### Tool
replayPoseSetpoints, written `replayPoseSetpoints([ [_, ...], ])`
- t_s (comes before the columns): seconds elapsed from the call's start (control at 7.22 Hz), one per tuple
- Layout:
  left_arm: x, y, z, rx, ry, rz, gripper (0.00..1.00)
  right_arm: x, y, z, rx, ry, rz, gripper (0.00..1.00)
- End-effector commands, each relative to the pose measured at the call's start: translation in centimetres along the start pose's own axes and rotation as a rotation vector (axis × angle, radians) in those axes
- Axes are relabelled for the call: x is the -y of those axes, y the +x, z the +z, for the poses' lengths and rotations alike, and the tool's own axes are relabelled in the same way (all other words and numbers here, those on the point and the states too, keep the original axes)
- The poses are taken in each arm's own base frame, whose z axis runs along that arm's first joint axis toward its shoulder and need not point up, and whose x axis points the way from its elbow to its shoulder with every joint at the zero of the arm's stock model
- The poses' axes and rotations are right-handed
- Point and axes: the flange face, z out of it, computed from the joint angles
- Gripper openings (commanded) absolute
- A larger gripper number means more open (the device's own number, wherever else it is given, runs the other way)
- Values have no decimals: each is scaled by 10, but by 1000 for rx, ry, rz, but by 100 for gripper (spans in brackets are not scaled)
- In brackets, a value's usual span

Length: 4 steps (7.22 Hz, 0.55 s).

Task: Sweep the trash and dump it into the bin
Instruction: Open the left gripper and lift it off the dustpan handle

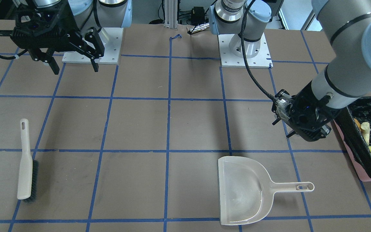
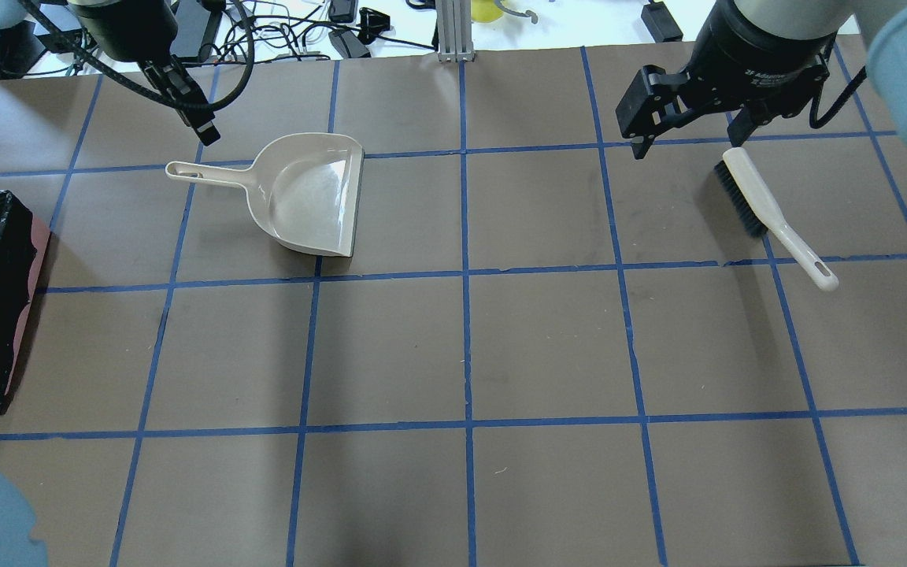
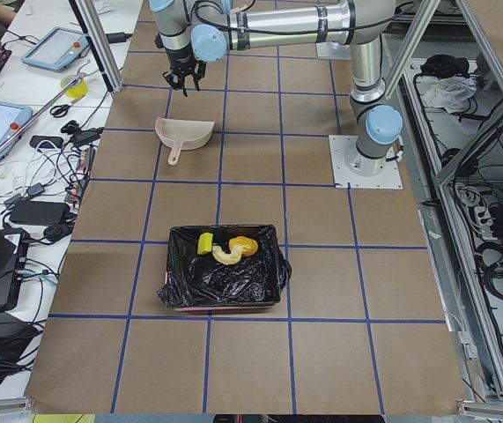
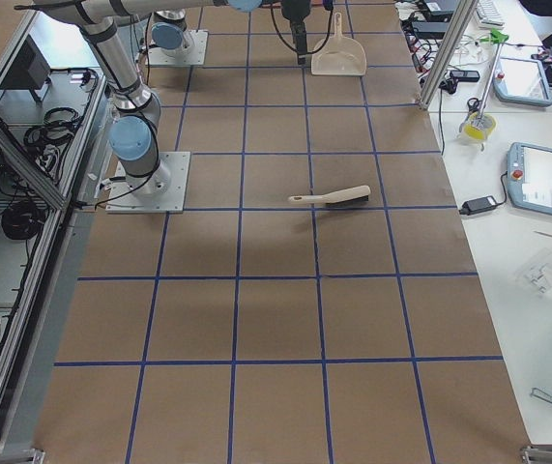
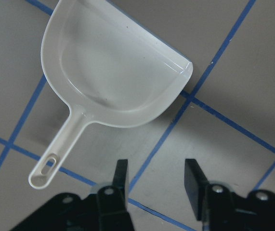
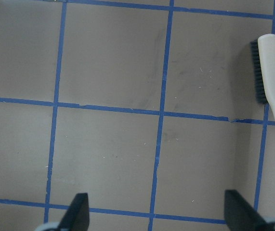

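Trash lies in bin at three o'clock; left gripper, right gripper gape empty; job seems done, retreat next.

Wide bare worktop lies between the dustpan and the brush, both near the operators' edge; the bin stands in from the robot's left end edge.

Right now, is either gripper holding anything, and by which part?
Nothing is held. The left gripper and right gripper are open; dustpan and brush lie free.
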Motion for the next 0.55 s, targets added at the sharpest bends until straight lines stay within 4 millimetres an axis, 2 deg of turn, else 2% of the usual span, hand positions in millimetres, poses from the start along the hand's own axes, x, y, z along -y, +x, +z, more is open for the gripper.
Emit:
replayPoseSetpoints([
  [0.0,-12,40,-29,7,-3,-191,66,0,0,-1,1,3,1,100],
  [0.14,-6,60,-28,9,-11,-204,69,0,0,-1,1,4,1,100],
  [0.28,-14,71,-19,13,-35,-263,70,1,0,-1,3,4,1,100],
  [0.42,-23,83,-22,19,-27,-356,70,1,0,-2,4,7,1,100],
])
